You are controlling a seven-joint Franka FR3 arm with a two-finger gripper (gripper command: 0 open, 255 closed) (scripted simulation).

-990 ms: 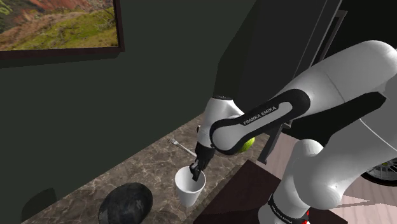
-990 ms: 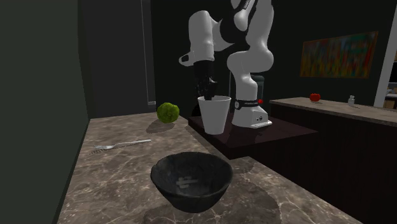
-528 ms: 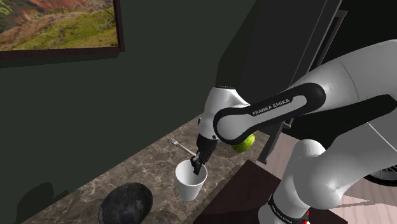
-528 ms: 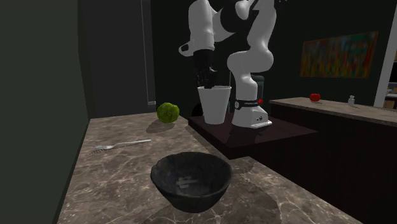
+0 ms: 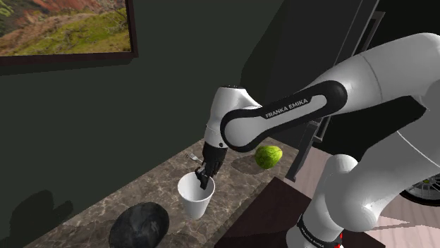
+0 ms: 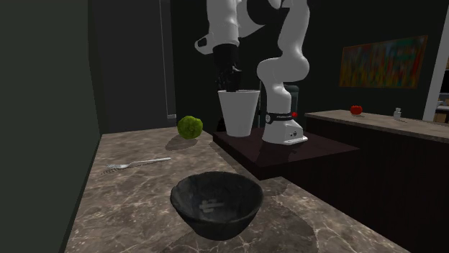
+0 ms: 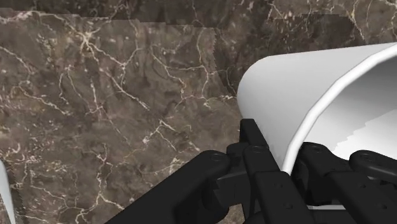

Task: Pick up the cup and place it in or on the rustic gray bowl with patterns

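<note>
The white cup (image 5: 195,197) hangs upright from the hand (image 5: 205,180), clear of the brown marbled surface (image 5: 148,187). In the wrist view the hand (image 7: 289,165) pinches the cup's wall (image 7: 286,95) near the rim, with one black finger outside it and the other inside.

Over the last second the cup has risen. In the second exterior view its base (image 6: 238,113) sits noticeably higher against the dark stand behind it than it did a second ago. It has also drifted toward the shoulder view's left, so the green fruit (image 5: 269,156) that the arm half hid now shows whole beside it. The cup has stayed level and has not slipped in the grip, so the lift looks sound and the carry seems to have begun.

The dark patterned bowl (image 5: 139,225) lies lower and further to the shoulder view's left, well apart from the cup. In the second exterior view the bowl (image 6: 216,205) stands in the foreground with open surface (image 6: 129,208) between it and the cup. A fork (image 6: 140,164) lies off toward that view's left, out of the likely path. What remains is probably to bring the cup over the bowl's mouth, lower it and let go. With the grip on one wall only, a fast swing could tilt the cup.
</note>
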